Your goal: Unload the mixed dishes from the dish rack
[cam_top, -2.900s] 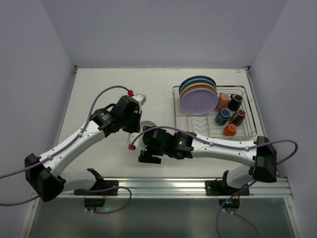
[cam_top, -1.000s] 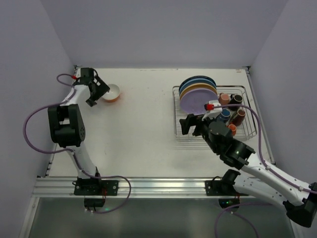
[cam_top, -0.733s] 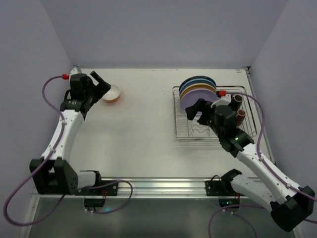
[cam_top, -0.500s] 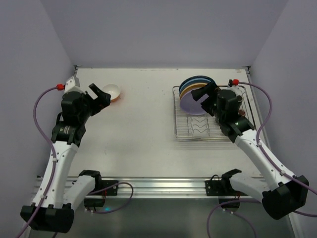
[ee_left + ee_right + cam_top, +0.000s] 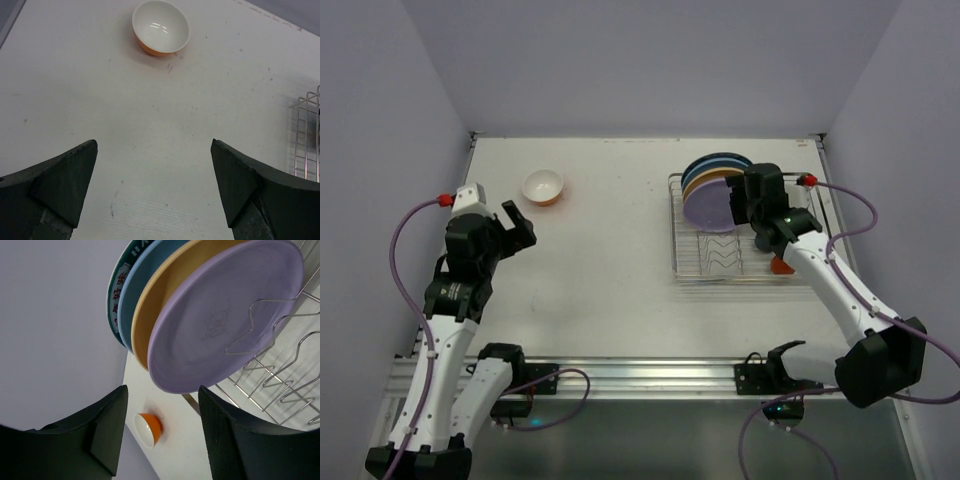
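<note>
Closest to the arm bases, the matte white table [image 5: 610, 260] shows faint specks and scuffs. The dish rack [image 5: 674, 236] sits on its right half, a rectangular basket of thin shiny wire with zigzag dividers [image 5: 260, 315]. An orange mug [image 5: 780, 265] peeks out at the rack's near right, beside the right arm; the arm hides anything else along that side.

On the left, the left gripper [image 5: 517, 225] hangs above bare table with its dark, wedge-shaped fingers [image 5: 65, 180] spread wide and nothing between them.

The right gripper [image 5: 738, 200] is over the rack, right at the plates. Its jaws stand partly apart with a clear gap. In the wrist view the lower rim of the lilac plate [image 5: 225, 315] sits just past the fingertips, in line with that gap, but I cannot tell if it touches either finger.

The plates stand on edge in the dividers, smooth round discs leaning together: lilac in front, then the yellow plate [image 5: 160, 295], the blue plate [image 5: 132, 295], and a dark-rimmed plate [image 5: 116, 300] at the back.

Farther off on the left, the small orange bowl [image 5: 543, 186] sits upright, glossy white inside, well beyond the left gripper and well apart from the rack.
</note>
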You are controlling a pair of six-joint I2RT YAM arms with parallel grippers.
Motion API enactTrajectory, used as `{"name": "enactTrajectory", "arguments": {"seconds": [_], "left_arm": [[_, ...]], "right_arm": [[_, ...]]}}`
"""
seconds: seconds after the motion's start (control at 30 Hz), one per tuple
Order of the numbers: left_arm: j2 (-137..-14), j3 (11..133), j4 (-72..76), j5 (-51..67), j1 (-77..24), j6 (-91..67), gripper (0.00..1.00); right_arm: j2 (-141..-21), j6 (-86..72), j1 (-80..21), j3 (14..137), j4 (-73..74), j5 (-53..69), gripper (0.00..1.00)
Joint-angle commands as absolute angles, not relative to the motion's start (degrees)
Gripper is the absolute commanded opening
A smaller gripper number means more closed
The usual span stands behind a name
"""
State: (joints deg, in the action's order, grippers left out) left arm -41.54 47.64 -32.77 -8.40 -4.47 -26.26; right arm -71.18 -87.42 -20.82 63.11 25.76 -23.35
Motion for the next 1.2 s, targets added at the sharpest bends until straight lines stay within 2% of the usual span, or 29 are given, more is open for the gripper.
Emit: {"name": "enactTrajectory", "arguments": {"seconds": [0.0, 0.1, 0.63, 0.8, 1.17], "left_arm": [[-39.0, 47.5, -31.4, -10.6, -4.0, -24.0, 1.0], [-38.9, 47.5, -31.6, -10.4, -4.0, -23.9, 1.0], [-38.2, 46.9, -31.4, -9.8, -4.7, -23.8, 1.0], [-38.5, 46.9, -31.4, -9.8, -4.7, -23.8, 1.0], [-38.2, 46.8, -30.9, -8.5, -4.7, -23.6, 1.0]], "right_arm": [[-72.0, -94.8, -20.5, 65.3, 27.3, -27.9, 0.6], [-74.2, -94.8, -20.2, 67.1, 27.2, -28.2, 0.53], [-82.4, -95.7, -19.6, 72.1, 27.2, -28.1, 0.47], [-84.7, -96.9, -19.4, 72.6, 27.4, -26.8, 0.42], [-88.0, -101.7, -19.3, 75.7, 36.2, -26.8, 0.37]]}}
